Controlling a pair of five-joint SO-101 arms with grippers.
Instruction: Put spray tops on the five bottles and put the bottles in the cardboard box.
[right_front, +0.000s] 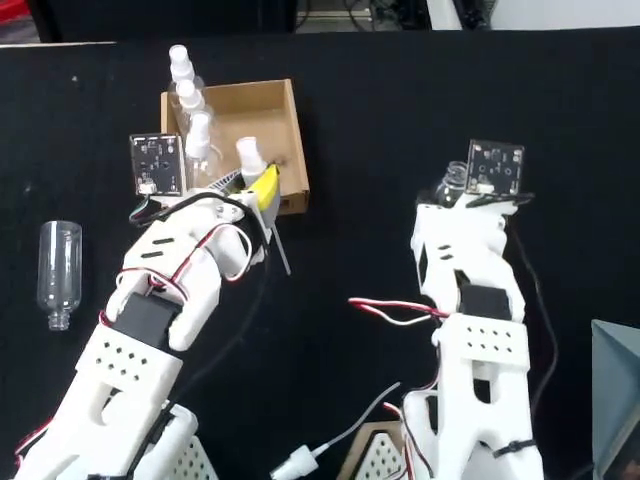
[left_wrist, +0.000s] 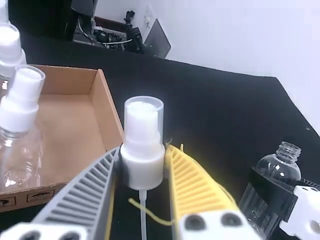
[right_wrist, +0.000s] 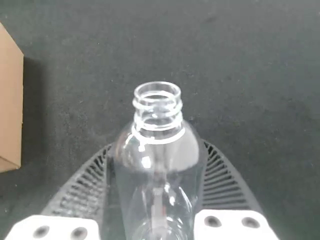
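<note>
My left gripper (left_wrist: 142, 172) is shut on a white spray top (left_wrist: 143, 145), its thin tube hanging below; in the high view the spray top (right_front: 251, 157) sits at the front right corner of the cardboard box (right_front: 272, 110). Three capped clear bottles (right_front: 190, 110) stand along the box's left side. My right gripper (right_wrist: 157, 172) is shut on an open-necked clear bottle (right_wrist: 157, 150), held upright; the high view shows this bottle (right_front: 453, 183) right of the box. Another uncapped bottle (right_front: 58, 272) lies on its side at the far left. A loose spray top (right_front: 297, 462) lies near the front edge.
The black table (right_front: 380, 120) spreads between the box and the right arm. A grey object (right_front: 615, 400) stands at the front right corner. Red, white and black cables trail between the arm bases.
</note>
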